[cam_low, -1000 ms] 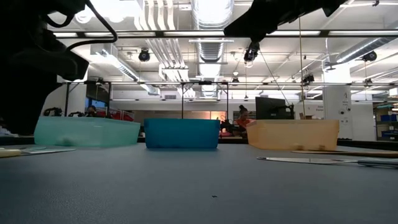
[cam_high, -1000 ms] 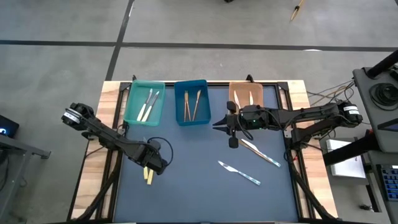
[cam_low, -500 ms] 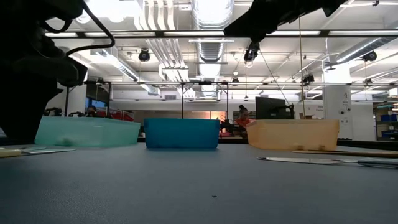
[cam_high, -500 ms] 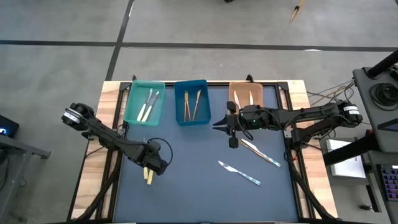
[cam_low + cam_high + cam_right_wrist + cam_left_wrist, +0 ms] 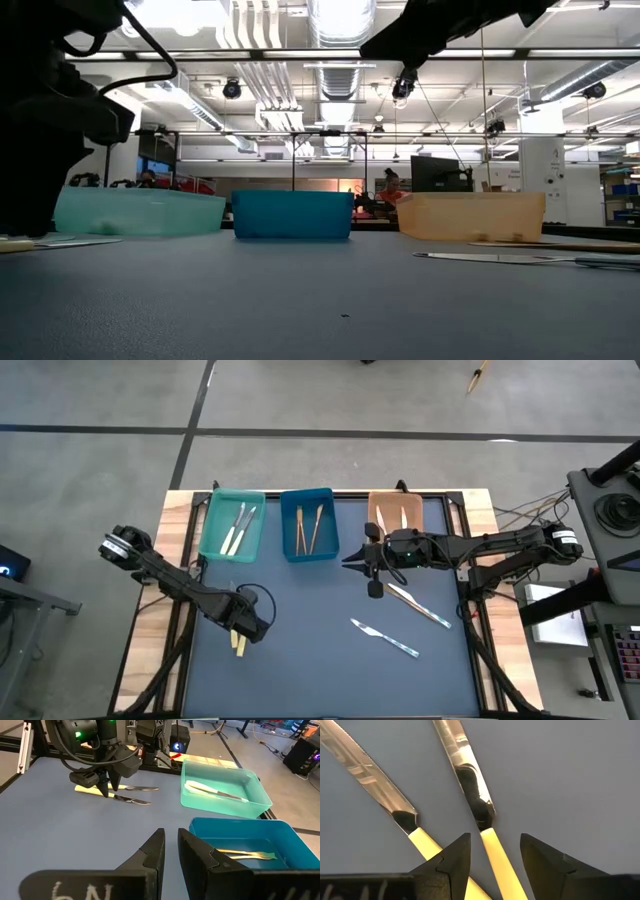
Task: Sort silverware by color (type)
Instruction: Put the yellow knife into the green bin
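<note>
Two cream-yellow handled knives (image 5: 485,820) (image 5: 380,790) lie flat, side by side, on the dark mat near the table's left edge. My left gripper (image 5: 492,857) points down over them, open. Its fingers stand on either side of one knife's yellow handle (image 5: 497,867), just behind the blade. The right wrist view shows that gripper (image 5: 107,790) just above both knives (image 5: 132,800). My right gripper (image 5: 347,561) hangs above the mat in front of the orange tray (image 5: 395,510), its fingers nearly together, with nothing between them.
A teal tray (image 5: 232,525) holds cream-handled pieces and a blue tray (image 5: 308,525) holds wooden ones. A wooden knife (image 5: 418,605) and a pale-blue handled knife (image 5: 383,637) lie on the mat at the right. A knife's blade tip lies near the mat's middle.
My left gripper has sunk a little toward the yellow-handled knives.
</note>
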